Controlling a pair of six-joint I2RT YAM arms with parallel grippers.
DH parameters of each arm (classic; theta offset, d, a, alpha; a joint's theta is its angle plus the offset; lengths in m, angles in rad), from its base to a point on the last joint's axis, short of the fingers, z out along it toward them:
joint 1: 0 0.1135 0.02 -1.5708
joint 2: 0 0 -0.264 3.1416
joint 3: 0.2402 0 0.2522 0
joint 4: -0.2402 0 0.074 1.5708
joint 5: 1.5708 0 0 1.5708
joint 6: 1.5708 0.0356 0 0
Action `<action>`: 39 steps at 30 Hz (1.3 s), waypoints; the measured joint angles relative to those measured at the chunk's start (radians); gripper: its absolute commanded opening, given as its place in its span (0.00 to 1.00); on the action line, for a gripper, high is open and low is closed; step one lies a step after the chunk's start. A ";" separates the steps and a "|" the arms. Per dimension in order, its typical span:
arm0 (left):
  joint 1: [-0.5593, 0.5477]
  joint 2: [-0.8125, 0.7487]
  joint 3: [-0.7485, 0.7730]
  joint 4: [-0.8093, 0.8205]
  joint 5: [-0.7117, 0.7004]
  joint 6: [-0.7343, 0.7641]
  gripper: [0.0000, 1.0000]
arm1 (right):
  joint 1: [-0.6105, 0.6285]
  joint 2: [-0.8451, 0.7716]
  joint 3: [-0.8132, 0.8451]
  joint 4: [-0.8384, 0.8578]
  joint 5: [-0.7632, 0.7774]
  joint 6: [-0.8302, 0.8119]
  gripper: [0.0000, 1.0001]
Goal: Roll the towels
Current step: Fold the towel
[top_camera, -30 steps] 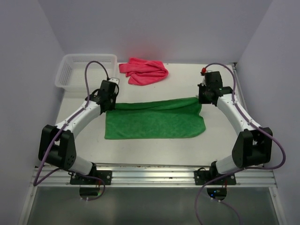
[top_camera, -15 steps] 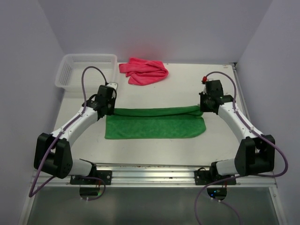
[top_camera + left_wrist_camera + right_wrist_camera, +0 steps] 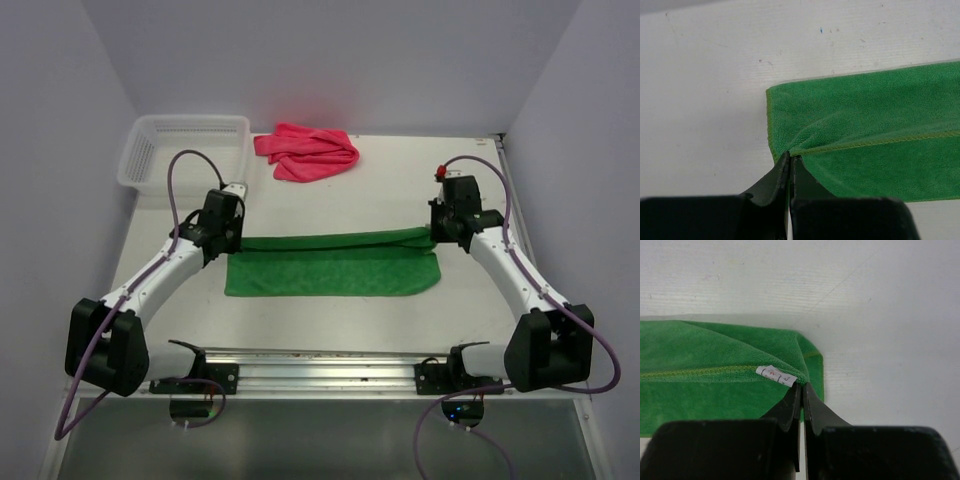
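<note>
The bright green towel [image 3: 330,275] lies flat across the middle of the table, with a narrow strip along its far side doubled over onto it. My left gripper [image 3: 222,241] is shut on the left corner of that strip's hemmed edge; in the left wrist view the fingertips [image 3: 790,156] pinch the green towel [image 3: 880,120] low over the table. My right gripper [image 3: 438,236] is shut on the right corner. The right wrist view shows its tips [image 3: 802,386] closed on the green towel [image 3: 700,345] beside a small white label [image 3: 776,375]. The pink-red towel [image 3: 306,151] lies crumpled at the back.
A white mesh basket [image 3: 150,150] stands at the back left corner, close behind the left arm. Walls close in the table on the left, back and right. A metal rail [image 3: 320,362] runs along the near edge by the arm bases.
Both grippers have come down and slightly nearer with the towel's far edge. The raised fold has flattened into a narrow strip on the towel.
</note>
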 measured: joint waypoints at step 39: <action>-0.080 -0.010 -0.062 -0.052 -0.006 -0.109 0.03 | 0.017 -0.105 -0.162 -0.065 0.006 0.096 0.05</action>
